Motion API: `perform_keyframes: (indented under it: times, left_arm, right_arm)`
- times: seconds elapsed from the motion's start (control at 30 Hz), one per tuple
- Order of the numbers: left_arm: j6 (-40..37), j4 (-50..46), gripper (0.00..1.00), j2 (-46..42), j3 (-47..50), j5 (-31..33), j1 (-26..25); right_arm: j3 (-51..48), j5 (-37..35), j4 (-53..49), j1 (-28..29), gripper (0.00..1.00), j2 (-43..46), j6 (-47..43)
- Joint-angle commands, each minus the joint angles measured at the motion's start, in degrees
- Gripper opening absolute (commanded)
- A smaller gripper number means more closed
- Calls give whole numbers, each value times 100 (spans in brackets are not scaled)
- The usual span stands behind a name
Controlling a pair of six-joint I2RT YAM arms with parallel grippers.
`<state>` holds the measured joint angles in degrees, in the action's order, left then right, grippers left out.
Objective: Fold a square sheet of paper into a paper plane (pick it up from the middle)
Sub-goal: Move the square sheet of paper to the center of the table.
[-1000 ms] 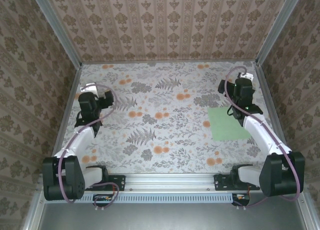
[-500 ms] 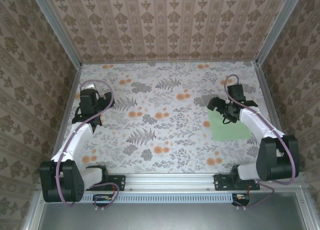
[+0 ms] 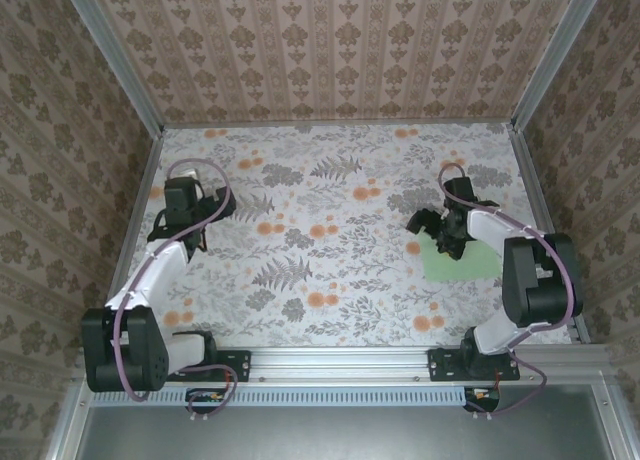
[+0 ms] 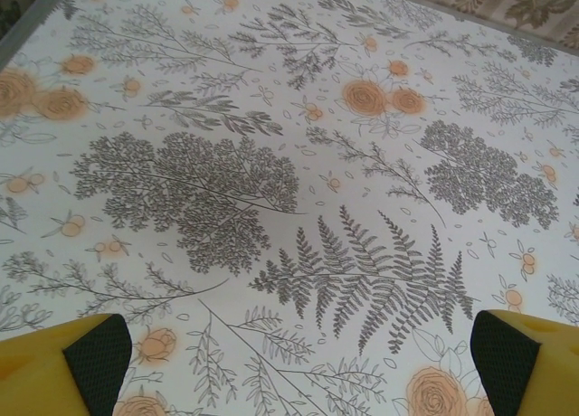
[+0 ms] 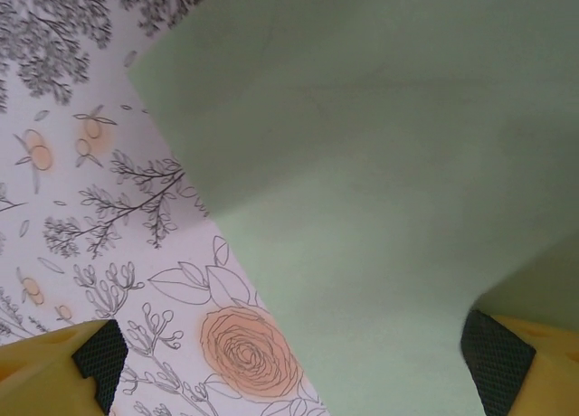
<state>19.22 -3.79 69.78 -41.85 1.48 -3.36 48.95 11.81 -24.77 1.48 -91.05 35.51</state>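
The square sheet of paper (image 3: 470, 263) lies flat on the floral tablecloth (image 3: 320, 180), on the right side of the table at about mid-depth, its near edge towards the right arm's base. It looks thin, light and limp. It would likely slide on the cloth, crease under a hard pinch, and be hard to lift from a flat edge, so a gentle pinch that bunches its middle seems the best hold. The right gripper (image 3: 437, 230) hangs over the sheet's far-left corner, short of the middle, which lies nearer and to the right. In the right wrist view the fingers stand wide apart with nothing between them, one pad (image 5: 98, 354) over the cloth and the other over the paper (image 5: 380, 163). Farther back on the left, the left gripper (image 3: 190, 205) is also spread and empty over bare cloth, well apart from the sheet.
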Motion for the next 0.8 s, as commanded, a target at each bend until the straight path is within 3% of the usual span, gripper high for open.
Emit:
perform_keyframes:
  times: [0.0,0.2,0.37,0.6,0.77]
  left_arm:
    - [181,202,100,131,-257,-216,-69]
    - [398,358,100,414,-389,-648,-175]
    - [807,419,100,714,-591,-1293,-366]
    - [994,751,100,809,-506,-1269,-794]
    - [1000,892,100,853,-477,-1580,-911]
  right_arm:
    - [-109,360,212,40,100,-171,245]
    - [-17,436,239,527,99,-471,612]
    - [352,331,223,1383,99,-875,1075]
    - [1351,242,205,2690,99,-1707,1664]
    - [2025,258,61,2834,98,-1706,1586]
